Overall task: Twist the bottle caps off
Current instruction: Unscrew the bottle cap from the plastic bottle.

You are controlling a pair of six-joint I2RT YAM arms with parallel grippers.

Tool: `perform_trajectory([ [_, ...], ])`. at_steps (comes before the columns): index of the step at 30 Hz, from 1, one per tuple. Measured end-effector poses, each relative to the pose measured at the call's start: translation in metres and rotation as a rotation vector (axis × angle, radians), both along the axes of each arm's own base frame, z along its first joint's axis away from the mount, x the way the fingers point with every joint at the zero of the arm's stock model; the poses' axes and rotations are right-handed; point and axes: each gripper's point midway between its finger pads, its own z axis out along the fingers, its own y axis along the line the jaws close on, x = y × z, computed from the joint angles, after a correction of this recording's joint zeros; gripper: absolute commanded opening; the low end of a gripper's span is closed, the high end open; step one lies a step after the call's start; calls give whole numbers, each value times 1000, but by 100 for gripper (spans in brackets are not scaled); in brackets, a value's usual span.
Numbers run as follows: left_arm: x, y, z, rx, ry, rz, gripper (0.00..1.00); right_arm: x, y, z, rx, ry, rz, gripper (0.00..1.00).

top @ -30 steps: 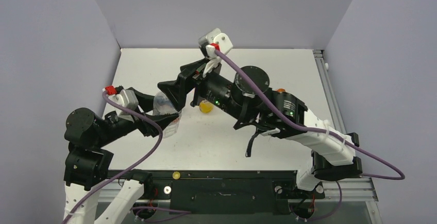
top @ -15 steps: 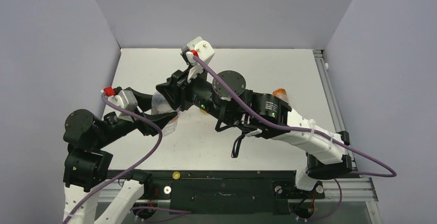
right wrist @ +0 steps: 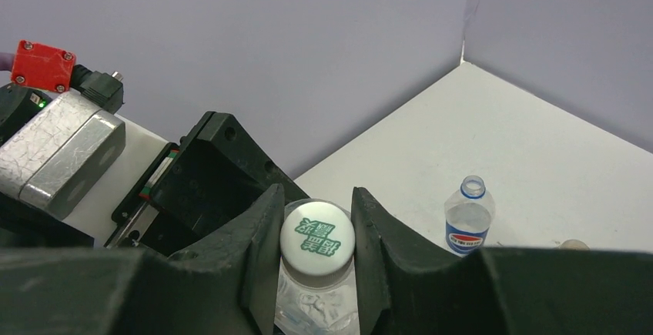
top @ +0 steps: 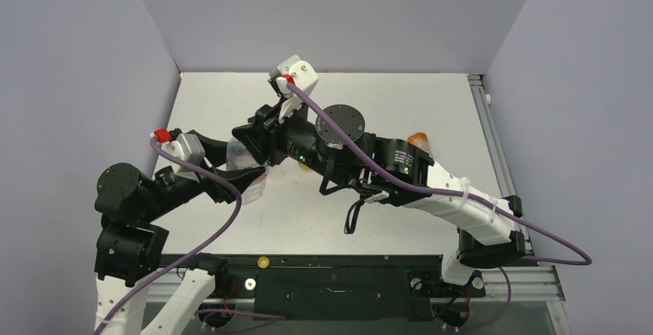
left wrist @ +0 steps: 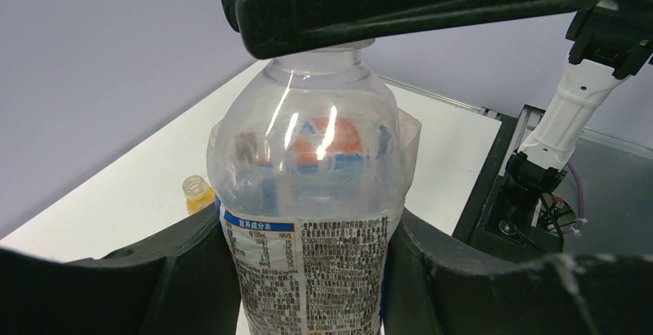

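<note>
The white cap (right wrist: 316,236) carries green printed characters that I cannot read. It sits on the water bottle (left wrist: 308,196), which is held up above the left middle of the table (top: 462,112). My right gripper (right wrist: 316,227) is closed on that cap, 1 finger pressed against each side. My left gripper (left wrist: 308,242) clamps the bottle's body from both sides. The bottle's label has a blue strip and a white panel of small print too fine for me to read, with a red-and-blue mark showing through the clear plastic above it.

Across the views I count 4 bottles and 2 caps. Only the right wrist camera shows the Pepsi bottle (right wrist: 467,219), standing upright on the far part of the table, with its blue logo label and its neck open. The left wrist camera gives me the yellow juice bottle (left wrist: 197,194) behind the held one, and its neck looks open too. Only the top camera shows the orange bottle (top: 418,139), half hidden by the right arm, and a loose yellow cap (top: 263,262) on the black rail (top: 346,283) at the near edge.
</note>
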Motion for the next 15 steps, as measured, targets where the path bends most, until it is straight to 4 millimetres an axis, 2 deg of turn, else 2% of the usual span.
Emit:
perform_trajectory([
  [6, 0, 0, 0, -4, 7, -1, 1, 1, 0, -1, 1, 1, 2, 0],
  [11, -2, -2, 0, -20, 30, -12, 0, 0, 0, 0, 8, -8, 14, 0],
  [15, -11, -9, 4, -58, 78, -73, 1, -7, -5, 4, 22, -43, 98, 0],
])
